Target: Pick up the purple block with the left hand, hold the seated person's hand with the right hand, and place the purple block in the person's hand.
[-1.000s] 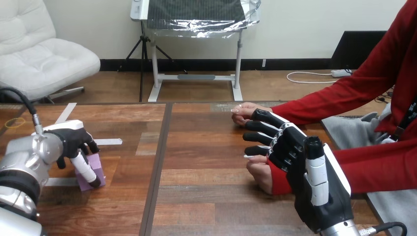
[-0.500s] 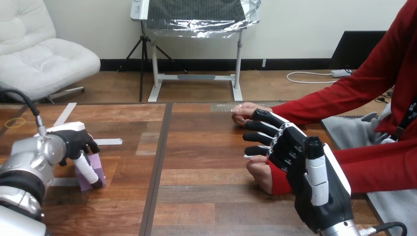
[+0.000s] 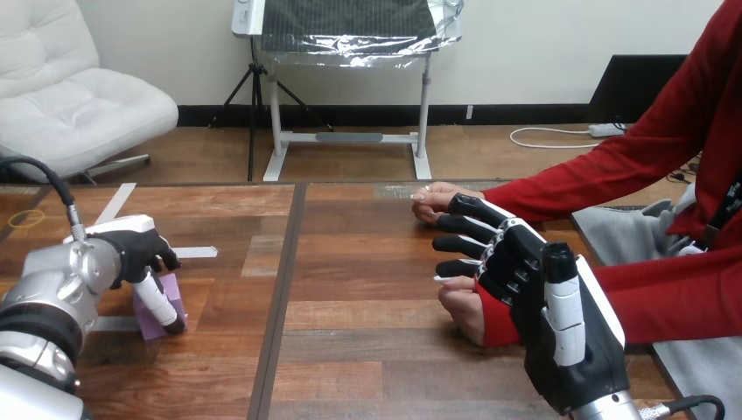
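Purple block (image 3: 173, 289) sits left on the table (image 3: 367, 350), left hand (image 3: 140, 254) curled around it. Looks light, rigid, smooth-ish; I'd pinch opposite flat faces. Right hand (image 3: 529, 284) stretched flat over the person's hand (image 3: 460, 312).

Matt purple block (image 3: 172, 290) on smooth wood-plank table (image 3: 367, 324); glossy silver metal left forearm (image 3: 52, 284)

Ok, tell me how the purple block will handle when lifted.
The block looks stiff: flat faces, straight edges. Small beside the left hand, so probably light. It sits flat on the table, so it should not roll, though smooth faces might slip.
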`<state>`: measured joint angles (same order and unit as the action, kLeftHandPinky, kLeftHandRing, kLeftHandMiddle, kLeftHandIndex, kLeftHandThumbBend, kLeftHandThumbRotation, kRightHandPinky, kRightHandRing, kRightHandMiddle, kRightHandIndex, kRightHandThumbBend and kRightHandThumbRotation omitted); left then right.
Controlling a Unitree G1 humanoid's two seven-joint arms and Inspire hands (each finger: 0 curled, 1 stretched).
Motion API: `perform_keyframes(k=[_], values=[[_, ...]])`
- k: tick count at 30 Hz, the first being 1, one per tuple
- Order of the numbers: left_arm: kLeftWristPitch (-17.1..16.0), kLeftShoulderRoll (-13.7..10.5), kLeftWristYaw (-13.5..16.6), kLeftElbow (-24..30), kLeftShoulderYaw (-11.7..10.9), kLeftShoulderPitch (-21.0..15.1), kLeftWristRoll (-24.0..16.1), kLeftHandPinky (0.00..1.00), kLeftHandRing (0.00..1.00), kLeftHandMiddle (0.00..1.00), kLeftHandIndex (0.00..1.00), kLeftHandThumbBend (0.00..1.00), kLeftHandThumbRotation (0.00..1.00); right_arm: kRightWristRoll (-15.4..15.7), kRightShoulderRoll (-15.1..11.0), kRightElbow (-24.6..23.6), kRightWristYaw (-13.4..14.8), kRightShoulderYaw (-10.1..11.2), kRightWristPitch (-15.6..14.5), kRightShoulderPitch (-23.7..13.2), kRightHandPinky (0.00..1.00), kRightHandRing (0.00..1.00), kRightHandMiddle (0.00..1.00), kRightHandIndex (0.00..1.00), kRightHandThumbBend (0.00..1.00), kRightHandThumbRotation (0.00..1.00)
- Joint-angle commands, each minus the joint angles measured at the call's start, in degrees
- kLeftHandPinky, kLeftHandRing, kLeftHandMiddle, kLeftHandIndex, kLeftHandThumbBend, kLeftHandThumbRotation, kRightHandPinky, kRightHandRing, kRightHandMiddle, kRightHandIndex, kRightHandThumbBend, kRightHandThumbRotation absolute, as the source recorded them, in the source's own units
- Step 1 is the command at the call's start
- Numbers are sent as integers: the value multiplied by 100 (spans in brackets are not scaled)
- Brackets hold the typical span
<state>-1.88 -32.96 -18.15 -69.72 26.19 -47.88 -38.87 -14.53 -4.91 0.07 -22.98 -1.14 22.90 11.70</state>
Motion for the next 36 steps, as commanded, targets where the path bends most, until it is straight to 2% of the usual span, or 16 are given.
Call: perform_keyframes(k=[1, 16, 22, 27, 36], values=[[-108, -57, 103, 157, 76, -395, -64, 62, 70, 79, 83, 72, 0, -18, -37, -355, 25, 47, 46, -339, 66, 75, 78, 80, 82, 100], [-151, -74, 189, 205, 70, -373, -130, 54, 62, 71, 76, 71, 0, -28, -40, -374, 24, 47, 51, -333, 66, 75, 78, 80, 82, 100], [-125, -66, 235, 192, 61, -364, -152, 46, 55, 66, 74, 70, 0, -26, -36, -396, 41, 44, 31, -322, 66, 75, 78, 80, 82, 100], [-95, -60, 253, 181, 62, -362, -155, 36, 45, 58, 72, 69, 0, -26, -37, -397, 39, 41, 37, -325, 66, 75, 78, 80, 82, 100], [-90, -68, 248, 218, 61, -354, -150, 26, 35, 49, 70, 68, 0, -29, -42, -396, 34, 49, 31, -329, 66, 75, 78, 80, 82, 100]])
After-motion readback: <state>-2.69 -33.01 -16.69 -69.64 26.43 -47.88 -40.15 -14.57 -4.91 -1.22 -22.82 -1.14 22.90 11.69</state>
